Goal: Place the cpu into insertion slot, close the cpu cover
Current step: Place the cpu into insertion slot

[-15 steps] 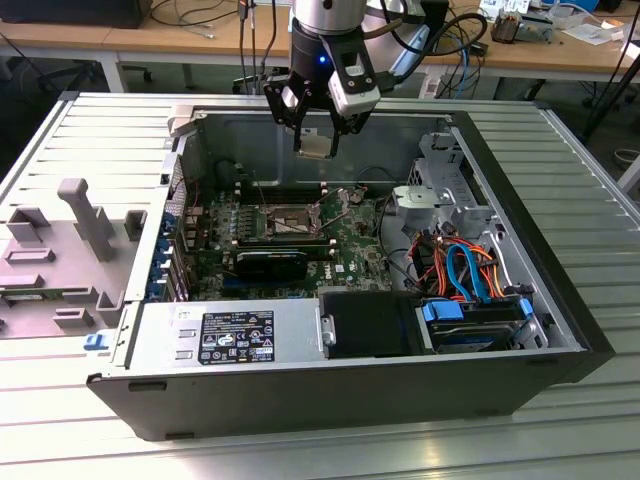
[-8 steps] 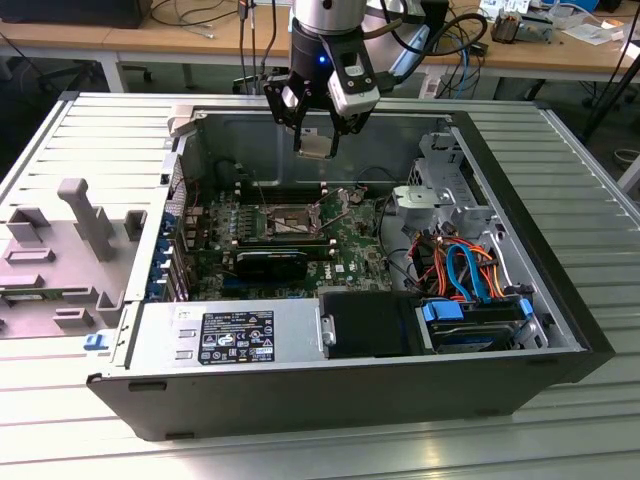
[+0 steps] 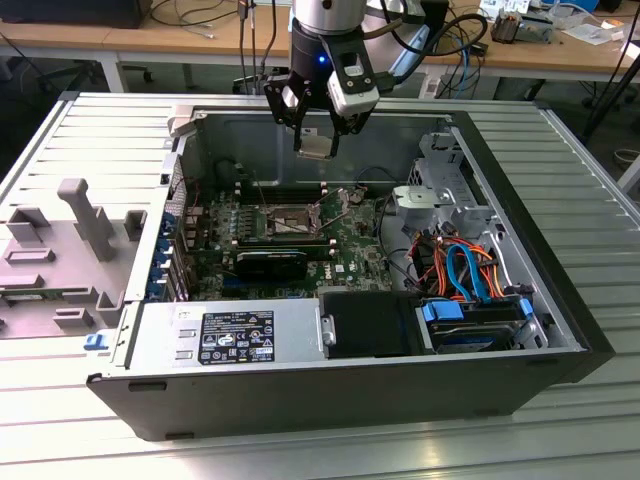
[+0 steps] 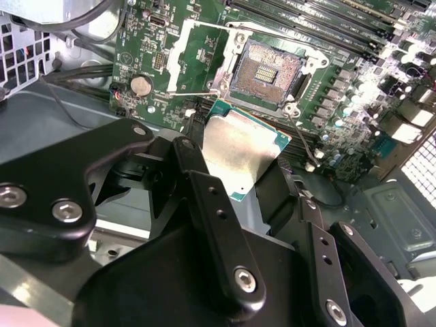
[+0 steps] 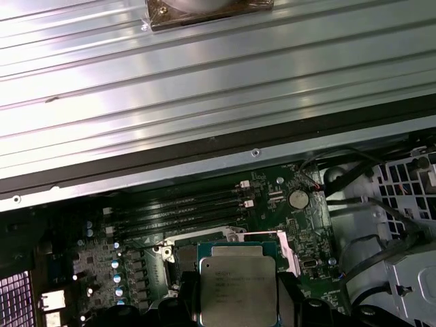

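The tool point(image 3: 318, 142) grips the cpu point(image 4: 238, 150), a flat silvery square edged green; the insertion slot point(image 4: 268, 70) lies uncovered.

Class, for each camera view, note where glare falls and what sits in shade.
Second wrist view: glare washes out the motherboard past the insertion slot; the cpu gleams. First wrist view: bright bands streak the ribbed table, the motherboard is dim. Exterior view: the case interior lies in shade.

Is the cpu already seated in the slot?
No, in the second wrist view the gripper holds the cpu clear of the slot, whose dark centre lies bare.
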